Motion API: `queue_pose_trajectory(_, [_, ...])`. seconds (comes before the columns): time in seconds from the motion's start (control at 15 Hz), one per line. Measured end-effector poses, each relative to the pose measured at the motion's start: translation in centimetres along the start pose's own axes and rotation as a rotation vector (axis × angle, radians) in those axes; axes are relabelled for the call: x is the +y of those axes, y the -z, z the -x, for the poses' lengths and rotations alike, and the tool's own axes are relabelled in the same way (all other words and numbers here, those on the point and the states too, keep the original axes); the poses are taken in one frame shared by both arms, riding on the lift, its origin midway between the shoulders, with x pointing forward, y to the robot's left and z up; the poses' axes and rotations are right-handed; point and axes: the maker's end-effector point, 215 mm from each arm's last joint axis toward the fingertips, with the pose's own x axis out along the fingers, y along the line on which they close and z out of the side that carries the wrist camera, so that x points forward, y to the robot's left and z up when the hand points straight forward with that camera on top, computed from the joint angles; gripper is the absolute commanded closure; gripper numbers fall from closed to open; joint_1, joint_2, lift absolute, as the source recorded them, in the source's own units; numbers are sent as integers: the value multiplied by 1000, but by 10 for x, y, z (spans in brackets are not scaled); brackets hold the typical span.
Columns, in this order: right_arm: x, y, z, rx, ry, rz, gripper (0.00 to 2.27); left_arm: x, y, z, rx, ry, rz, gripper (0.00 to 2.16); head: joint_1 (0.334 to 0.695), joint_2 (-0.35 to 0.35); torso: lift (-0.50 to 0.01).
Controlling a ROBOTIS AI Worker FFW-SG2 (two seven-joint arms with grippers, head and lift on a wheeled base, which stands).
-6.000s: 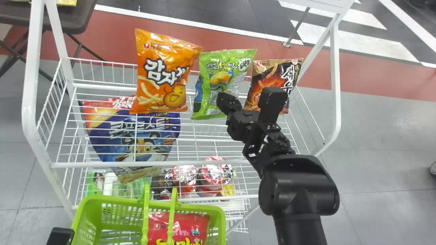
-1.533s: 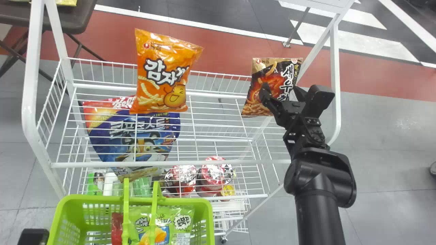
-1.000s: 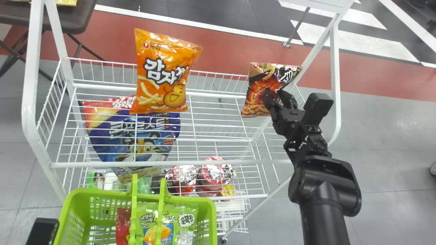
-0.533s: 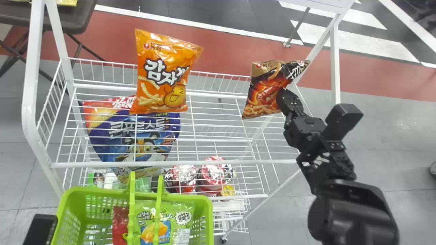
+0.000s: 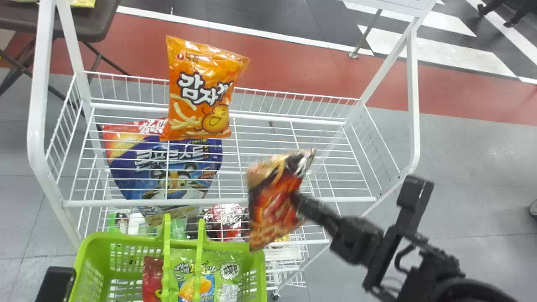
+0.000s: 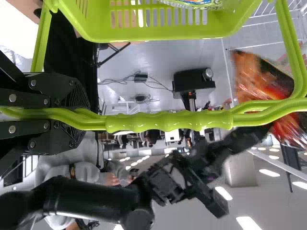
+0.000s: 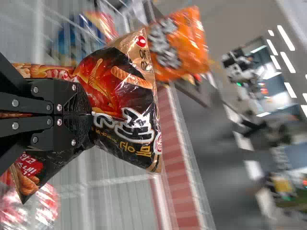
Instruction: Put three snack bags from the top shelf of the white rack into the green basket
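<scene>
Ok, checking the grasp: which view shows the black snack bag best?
The right wrist view: the black snack bag is close, pinched by the right gripper. The head view shows it farther off; the left wrist view, partly behind the basket handle.

"What does the white wire-mesh rack [image 5: 35, 130] hold up top?"
"A puffy orange plastic snack bag [image 5: 199, 113], upper left of centre."
"And below?"
"A big blue printed pouch [image 5: 134, 176], left of centre, and a round red-and-silver cup [image 5: 228, 222], lower centre."
</scene>
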Motion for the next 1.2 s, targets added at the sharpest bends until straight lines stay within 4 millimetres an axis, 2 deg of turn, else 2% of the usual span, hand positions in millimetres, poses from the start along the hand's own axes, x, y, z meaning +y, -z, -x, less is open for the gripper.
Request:
queue_pose_trajectory(0.2, [27, 63, 23, 134, -98, -150, 2159, 0, 2, -6, 13, -7, -6, 2121, 695, -350, 0])
queue_pose_trajectory(0.47, [46, 126, 45, 257, -175, -303, 2159, 0, 4, -16, 33, -13, -26, 2121, 695, -350, 0])
queue_pose_trajectory(0.6, [49, 150, 47, 302, -180, -351, 2159, 0, 4, -18, 31, -10, -29, 2121, 695, -350, 0])
queue_pose_trajectory(0.73, [44, 171, 40, 327, -157, -360, 2159, -1, 4, -18, 31, -6, -30, 2121, 695, -350, 0])
queue_pose_trajectory(0.87, [16, 176, 24, 289, -71, -296, 2159, -2, 4, -18, 30, 0, -30, 2121, 695, -350, 0])
queue_pose_trajectory(1.0, [-2, 165, 13, 237, -8, -217, 2159, -3, 3, -18, 31, -2, -34, 2121, 695, -350, 0])
queue_pose_trajectory(1.07, [-4, 159, 9, 220, 0, -183, 2155, -3, 4, -18, 33, -3, -36, 2121, 695, -350, 0])
queue_pose_trajectory(1.13, [4, 155, 7, 215, -28, -166, 2148, -3, 4, -19, 35, -3, -37, 2121, 695, -350, 0])
queue_pose_trajectory(1.2, [24, 155, 7, 223, -98, -165, 2145, -3, 4, -20, 38, -3, -38, 2121, 695, -350, 0])
